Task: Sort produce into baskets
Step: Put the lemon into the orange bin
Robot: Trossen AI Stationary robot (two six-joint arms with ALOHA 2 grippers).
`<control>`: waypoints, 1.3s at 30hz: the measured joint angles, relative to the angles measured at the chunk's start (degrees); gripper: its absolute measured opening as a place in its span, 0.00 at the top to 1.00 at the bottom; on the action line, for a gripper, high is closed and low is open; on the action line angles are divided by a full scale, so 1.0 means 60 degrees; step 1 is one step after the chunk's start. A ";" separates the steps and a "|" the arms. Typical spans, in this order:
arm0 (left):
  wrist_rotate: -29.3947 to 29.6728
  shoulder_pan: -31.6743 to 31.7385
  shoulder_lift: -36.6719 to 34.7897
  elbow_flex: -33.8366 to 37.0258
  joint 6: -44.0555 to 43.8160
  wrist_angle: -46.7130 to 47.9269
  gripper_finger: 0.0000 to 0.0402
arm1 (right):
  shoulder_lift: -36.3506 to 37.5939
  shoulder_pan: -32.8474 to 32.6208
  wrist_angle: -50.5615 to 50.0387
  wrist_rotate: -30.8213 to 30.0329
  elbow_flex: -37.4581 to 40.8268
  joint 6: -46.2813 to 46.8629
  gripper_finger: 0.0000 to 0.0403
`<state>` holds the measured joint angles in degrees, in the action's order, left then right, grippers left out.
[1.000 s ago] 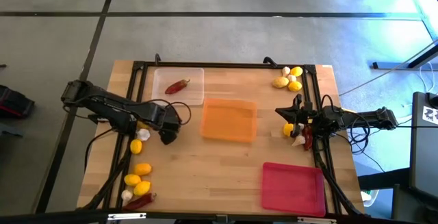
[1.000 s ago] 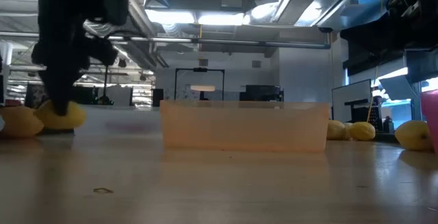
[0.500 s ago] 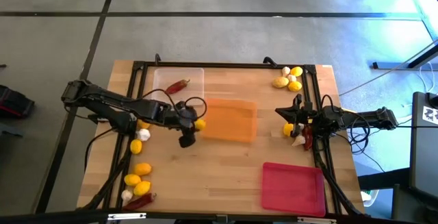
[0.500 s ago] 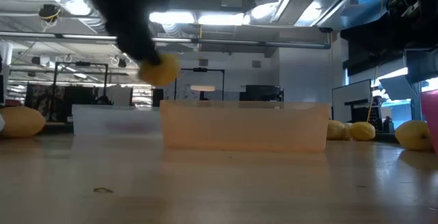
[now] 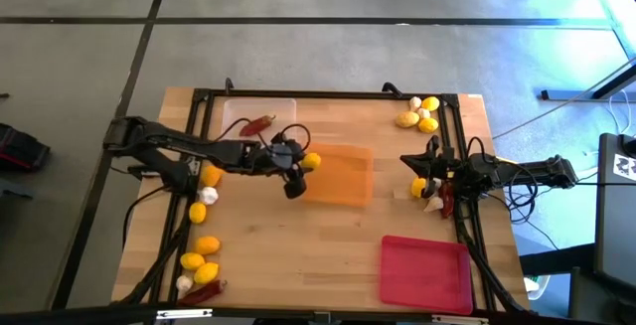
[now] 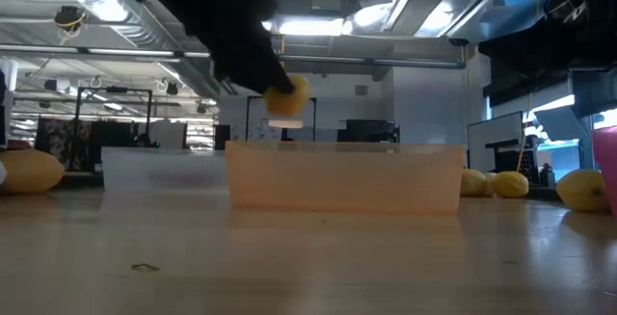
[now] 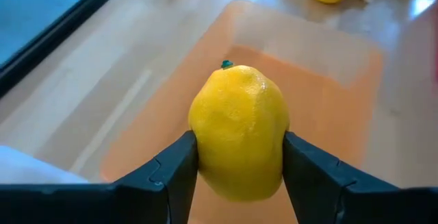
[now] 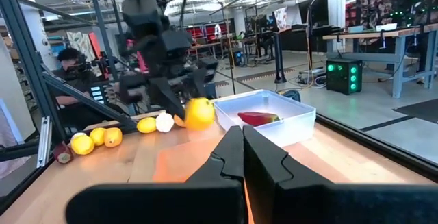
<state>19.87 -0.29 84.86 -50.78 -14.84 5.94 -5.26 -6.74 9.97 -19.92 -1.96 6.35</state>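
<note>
From above we see the left gripper (image 5: 304,166) reached out over the left edge of the orange tray (image 5: 343,181), its fingers closed on a yellow lemon (image 5: 312,161). The clear tray (image 5: 283,111) lies just beyond it with one red chili (image 5: 257,124) inside. The red-pink tray (image 5: 425,273) sits at the near right. The right gripper (image 5: 429,176) rests at the right side of the table beside a small cluster of a lemon, garlic and chili (image 5: 434,195). More produce lies in a far-right cluster (image 5: 419,114) and along the left edge (image 5: 202,245).

In the low view we find the held lemon (image 6: 286,97) hanging in the air above the orange tray (image 6: 343,178), under the dark left arm, not touching the tray.

Through the left wrist camera, the lemon (image 7: 239,131) is clamped between both fingers (image 7: 172,174), with the orange tray (image 7: 321,80) directly below it.

From the right wrist camera, we see the right gripper's fingers (image 8: 239,157) pressed together on nothing. Across the table the left gripper (image 8: 178,97) holds the lemon (image 8: 198,112), and the clear tray (image 8: 291,121) holds the chili (image 8: 257,118).
</note>
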 joint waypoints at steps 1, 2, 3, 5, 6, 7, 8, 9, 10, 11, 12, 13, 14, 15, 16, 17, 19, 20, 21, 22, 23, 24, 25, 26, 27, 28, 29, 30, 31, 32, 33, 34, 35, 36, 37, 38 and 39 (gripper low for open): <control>-0.0006 0.0102 0.0194 0.0000 0.0138 -0.0240 0.54 | -0.0003 0.0000 -0.0006 -0.0002 0.0000 0.0000 0.99; -0.0005 0.0193 0.0364 0.0000 0.0270 -0.0318 0.54 | -0.0003 0.0000 -0.0002 0.0000 0.0000 0.0000 0.99; -0.0003 0.0289 0.0524 0.0000 0.0344 -0.0386 0.54 | 0.0000 0.0000 -0.0002 0.0000 0.0000 0.0000 0.99; -0.0013 0.0512 0.0777 0.0000 0.0394 -0.0477 0.54 | -0.0003 0.0000 -0.0038 0.0000 0.0000 0.0000 0.99; -0.0007 0.0606 0.0879 0.0000 0.0377 -0.0427 0.54 | -0.0003 -0.0001 -0.0041 0.0000 0.0000 0.0000 0.99; -0.0003 0.0703 0.0985 0.0000 0.0321 -0.0416 0.54 | -0.0003 0.0000 -0.0052 0.0000 0.0000 0.0000 0.99; 0.0001 0.0782 0.1086 0.0000 0.0286 -0.0405 0.54 | -0.0003 0.0000 -0.0069 0.0000 0.0000 0.0000 0.99; -0.0002 0.0852 0.1167 0.0000 0.0268 -0.0323 0.54 | -0.0003 0.0000 -0.0071 -0.0002 0.0000 -0.0002 0.99; -0.0006 0.0919 0.1237 0.0003 0.0257 -0.0261 0.54 | -0.0003 0.0000 -0.0081 0.0000 0.0000 0.0000 0.99; -0.0013 0.0986 0.1302 0.0004 0.0251 -0.0253 0.54 | -0.0003 0.0000 -0.0103 0.0000 0.0000 -0.0004 0.99; -0.0016 0.1042 0.1342 0.0004 0.0225 -0.0247 0.54 | -0.0003 0.0000 -0.0131 0.0000 0.0000 -0.0003 0.99; -0.0015 0.1091 0.1373 0.0004 0.0149 -0.0201 0.54 | -0.0003 0.0000 -0.0152 0.0000 0.0000 -0.0002 0.99; -0.0010 0.1135 0.1409 0.0004 0.0067 -0.0170 0.54 | -0.0003 0.0000 -0.0161 0.0000 0.0000 -0.0004 0.99; -0.0010 0.1167 0.1426 0.0004 0.0020 -0.0126 0.54 | -0.0003 0.0000 -0.0171 0.0000 0.0000 -0.0002 0.99; -0.0014 0.1191 0.1432 0.0004 -0.0017 -0.0051 0.54 | -0.0003 0.0000 -0.0177 0.0000 0.0000 -0.0004 0.99; -0.0023 0.1214 0.1432 0.0007 -0.0039 -0.0029 0.54 | -0.0003 0.0000 -0.0175 0.0000 0.0000 -0.0004 0.99; -0.0077 0.1212 0.1429 0.0007 -0.0040 -0.0055 0.54 | -0.0003 -0.0003 -0.0177 0.0000 0.0000 -0.0004 0.99; -0.0090 0.1214 0.1429 0.0005 -0.0092 -0.0050 0.53 | -0.0003 0.0000 -0.0177 0.0000 0.0000 -0.0004 0.99; -0.0100 0.1227 0.1429 0.0005 -0.0199 -0.0041 0.52 | -0.0003 0.0000 -0.0184 0.0000 0.0000 -0.0004 0.99; -0.0154 0.1252 0.1429 0.0005 -0.0248 -0.0033 0.51 | -0.0003 0.0000 -0.0188 0.0000 0.0000 -0.0004 0.99; -0.0265 0.1289 0.1429 0.0005 -0.0261 -0.0010 0.49 | -0.0003 0.0000 -0.0188 0.0000 0.0000 -0.0004 0.99; -0.0401 0.1332 0.1429 0.0004 -0.0275 0.0065 0.47 | -0.0003 0.0000 -0.0188 0.0000 0.0000 -0.0004 0.99; -0.0558 0.1378 0.1429 0.0004 -0.0297 0.0165 0.44 | -0.0003 -0.0001 -0.0188 0.0000 0.0000 -0.0004 0.99; -0.0674 0.1420 0.1429 0.0007 -0.0322 0.0236 0.41 | -0.0003 0.0000 -0.0188 0.0000 0.0000 -0.0004 0.99; -0.0702 0.1445 0.1429 0.0007 -0.0333 0.0251 0.39 | -0.0003 0.0000 -0.0188 0.0000 0.0000 -0.0004 0.99; -0.0702 0.1463 0.1429 0.0007 -0.0348 0.0251 0.37 | -0.0003 0.0000 -0.0188 0.0000 0.0000 -0.0004 0.99; -0.0706 0.1491 0.1425 0.0007 -0.0332 0.0247 0.35 | -0.0003 0.0000 -0.0188 0.0000 0.0000 -0.0004 0.99; -0.0705 0.1496 0.1425 0.0007 -0.0309 0.0245 0.34 | -0.0003 0.0000 -0.0188 0.0000 0.0000 -0.0004 0.99; -0.0704 0.1496 0.1425 0.0007 -0.0283 0.0240 0.33 | -0.0003 -0.0002 -0.0188 0.0000 0.0000 -0.0004 0.99; -0.0702 0.1496 0.1425 0.0007 -0.0254 0.0215 0.32 | -0.0003 0.0000 -0.0188 0.0000 0.0000 -0.0004 0.99; -0.0702 0.1496 0.1422 0.0006 -0.0231 0.0184 0.32 | -0.0003 0.0000 -0.0188 0.0000 0.0000 -0.0004 0.99; -0.0702 0.1495 0.1385 0.0004 -0.0200 0.0196 0.31 | -0.0003 0.0000 -0.0188 0.0000 0.0000 -0.0004 0.99; -0.0706 0.1476 0.1348 0.0007 -0.0169 0.0214 0.31 | -0.0003 0.0000 -0.0188 0.0000 0.0000 -0.0004 0.99; -0.0706 0.1434 0.1268 0.0007 -0.0144 0.0207 0.32 | -0.0003 0.0000 -0.0185 0.0000 0.0000 -0.0004 0.99; -0.0702 0.1393 0.1155 0.0007 -0.0096 0.0221 0.32 | -0.0003 0.0000 -0.0184 0.0000 0.0000 0.0002 0.99; -0.0702 0.1333 0.1016 0.0007 -0.0040 0.0226 0.32 | -0.0004 0.0000 -0.0184 0.0000 0.0000 0.0044 0.99; -0.0705 0.1268 0.0834 0.0007 -0.0028 0.0251 0.32 | -0.0004 0.0000 -0.0184 0.0000 0.0000 0.0120 0.99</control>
<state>15.64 7.32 89.86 -50.74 -15.01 7.44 -5.28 -6.74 8.86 -19.92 -1.96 7.07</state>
